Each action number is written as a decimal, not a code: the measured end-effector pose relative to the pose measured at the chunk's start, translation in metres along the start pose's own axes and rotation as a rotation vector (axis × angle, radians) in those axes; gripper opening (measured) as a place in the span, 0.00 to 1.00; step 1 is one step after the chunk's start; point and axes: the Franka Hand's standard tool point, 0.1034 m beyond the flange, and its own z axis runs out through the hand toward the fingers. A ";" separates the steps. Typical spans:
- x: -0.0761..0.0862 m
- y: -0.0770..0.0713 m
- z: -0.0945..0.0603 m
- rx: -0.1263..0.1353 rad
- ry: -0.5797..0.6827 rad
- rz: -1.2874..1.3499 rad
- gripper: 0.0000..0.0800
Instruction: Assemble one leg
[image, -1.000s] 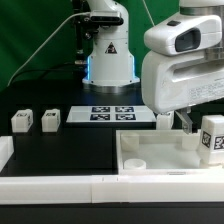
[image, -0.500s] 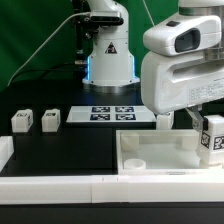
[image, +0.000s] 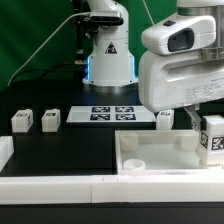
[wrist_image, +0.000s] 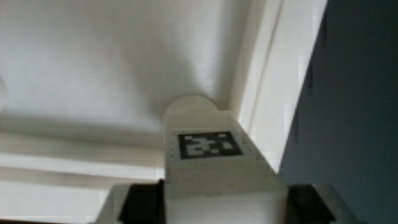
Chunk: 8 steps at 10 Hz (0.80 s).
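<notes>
Tool (wrist_image: 226, 203) pinches the leg (wrist_image: 210, 150), tag face visible. Its rounded end sits at a corner of the panel (wrist_image: 107, 70); contact indeterminate. Three spare legs (image: 22, 121) stand on the worktop (image: 70, 148).

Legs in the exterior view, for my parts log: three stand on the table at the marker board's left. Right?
No. The exterior view shows two, not three: one leg and a second leg, both on the table at the marker board's left.

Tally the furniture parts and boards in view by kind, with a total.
leg: 4
white panel: 1
marker board: 1
Total: 6
</notes>
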 end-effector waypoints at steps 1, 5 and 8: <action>0.000 -0.001 0.000 0.000 0.000 0.104 0.37; 0.000 -0.003 0.000 0.001 0.000 0.464 0.37; 0.000 -0.004 0.001 0.003 -0.001 0.739 0.37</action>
